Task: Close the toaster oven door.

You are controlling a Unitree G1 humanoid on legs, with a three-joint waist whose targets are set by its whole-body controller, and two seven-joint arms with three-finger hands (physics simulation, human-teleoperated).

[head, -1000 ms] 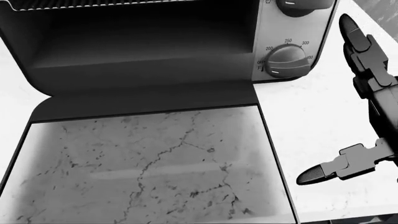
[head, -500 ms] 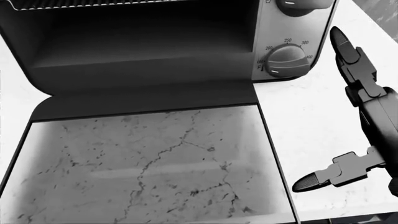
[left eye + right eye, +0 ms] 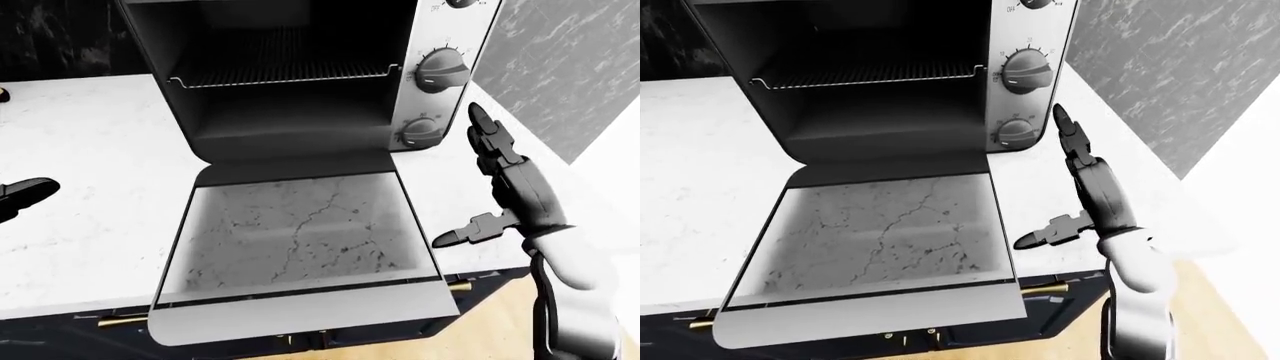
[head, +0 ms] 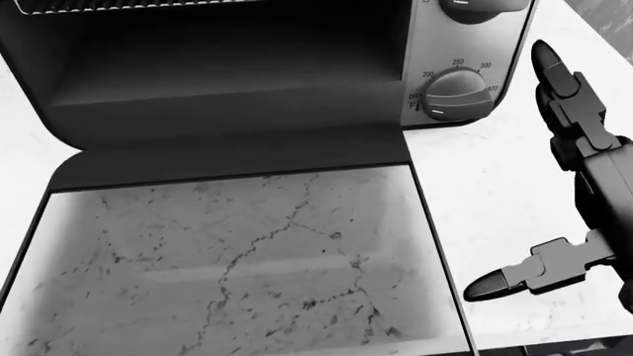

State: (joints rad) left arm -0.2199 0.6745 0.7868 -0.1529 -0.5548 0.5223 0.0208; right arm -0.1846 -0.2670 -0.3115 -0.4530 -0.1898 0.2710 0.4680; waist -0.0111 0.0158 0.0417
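since a second ago the right hand (image 4: 584,178) is sitting a little lower and nearer the left of the head view, its long fingers (image 4: 566,89) now pointing up closer to the lower knob (image 4: 456,95), while the toaster oven (image 4: 228,67) and its door (image 4: 237,252) are lying just as they did. in the left-eye view the toaster oven (image 3: 300,75) is standing on the white marble counter (image 3: 90,172) with its door (image 3: 300,247) folded flat down, the glass pane showing the veined stone beneath and the pale handle edge (image 3: 300,319) reaching past the counter's rim over the dark cabinet fronts (image 3: 90,330); the wire rack (image 3: 285,71) is showing inside the cavity. the right hand (image 3: 515,187) is hovering just right of the door, fingers spread wide and gripping nothing, thumb (image 3: 465,234) pointing toward the door's right edge without touching it. the left hand (image 3: 22,196) is only peeking in at the left border, well apart from the door, and i cannot tell how its fingers are set. in the head view the fingertips are standing just right of the lower knob, apart from it. in the right-eye view the right hand (image 3: 1090,187) is again showing splayed and empty beside the control panel (image 3: 1025,75), with wooden floor (image 3: 1210,315) below it.
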